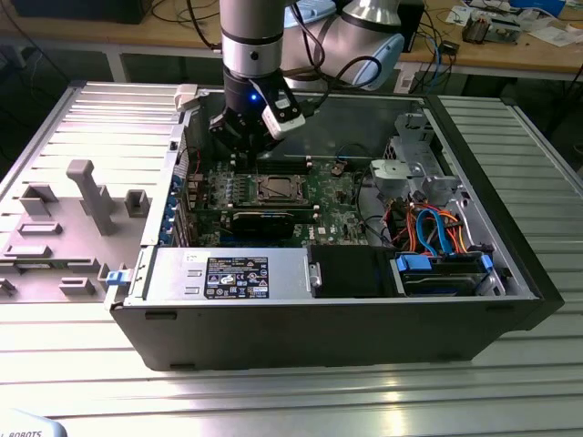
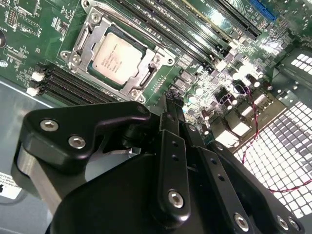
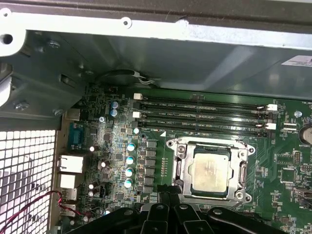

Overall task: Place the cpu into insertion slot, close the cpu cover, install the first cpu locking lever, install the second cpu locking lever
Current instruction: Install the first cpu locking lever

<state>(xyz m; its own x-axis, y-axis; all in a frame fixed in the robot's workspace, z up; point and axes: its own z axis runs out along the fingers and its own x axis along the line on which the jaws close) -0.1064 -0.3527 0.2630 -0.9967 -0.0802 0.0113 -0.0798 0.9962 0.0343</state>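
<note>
Exterior view first: the one gripper hangs inside the open computer case on the ribbed bench, poised above the green motherboard, and the insertion slot sits below it, nearer the camera and to its right, a single dark square with a silver rim; from here I cannot tell how the fingers stand. Over to the second wrist view: the fingers come together to a narrow tip with nothing between them, so they look closed and empty, and the one cpu lies flat in the socket a short way ahead of that tip, not touching it. The cpu cover reads as one silver frame lying down around the chip, its window showing the metal top, so I judge steps one and two done. Whether the two locking levers are latched I cannot tell; thin metal runs along the frame's sides, but its ends are not clear. Now the first wrist view: the chip sits square in its frame just past the fingertips, and on the far side of the socket from the fingers I count four long memory slots, all empty. Four round-topped capacitors stand in a row off to one side of the fingers.
</note>
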